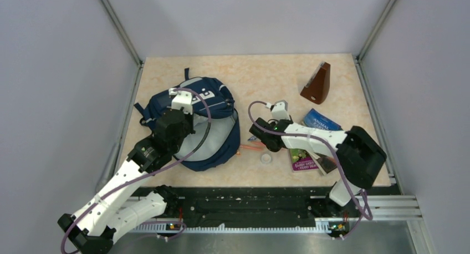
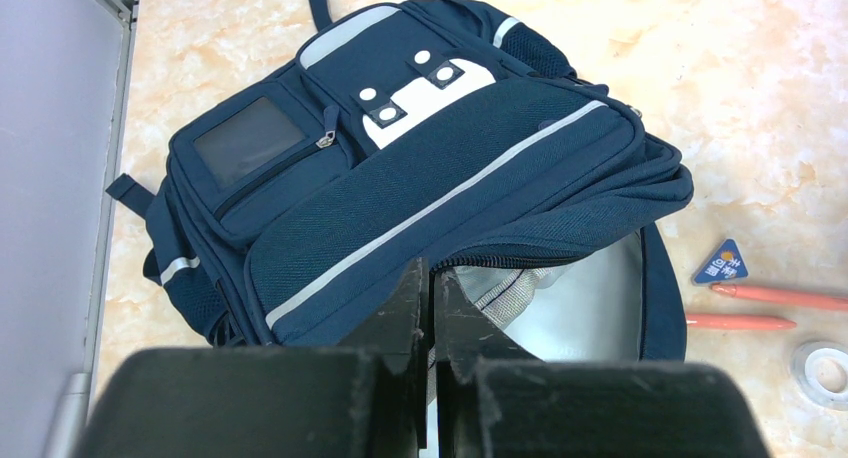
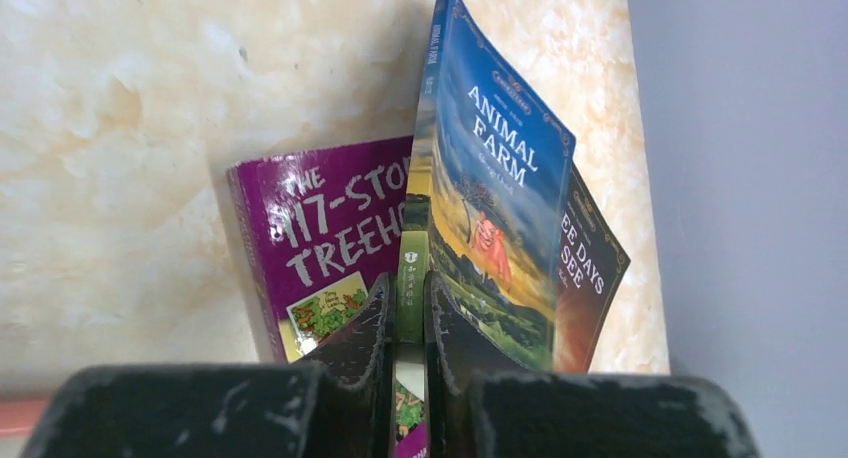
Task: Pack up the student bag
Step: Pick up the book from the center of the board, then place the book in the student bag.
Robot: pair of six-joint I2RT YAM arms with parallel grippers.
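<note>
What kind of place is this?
Probably a robot lab test cell: plain grey walls box in a table, two arms bolted at its near edge, staged props like the student bag and an Animal Farm paperback.

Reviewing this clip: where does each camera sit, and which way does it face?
Top external: above and behind the arm bases, looking down on the table and the student bag; both arms show.
Left wrist: on the left arm, looking past the shut left gripper at the bag's open mouth.
Right wrist: on the right arm, looking past the right gripper, shut on the Animal Farm book.
Shared: top and left wrist both show the bag and the orange pens.
</note>
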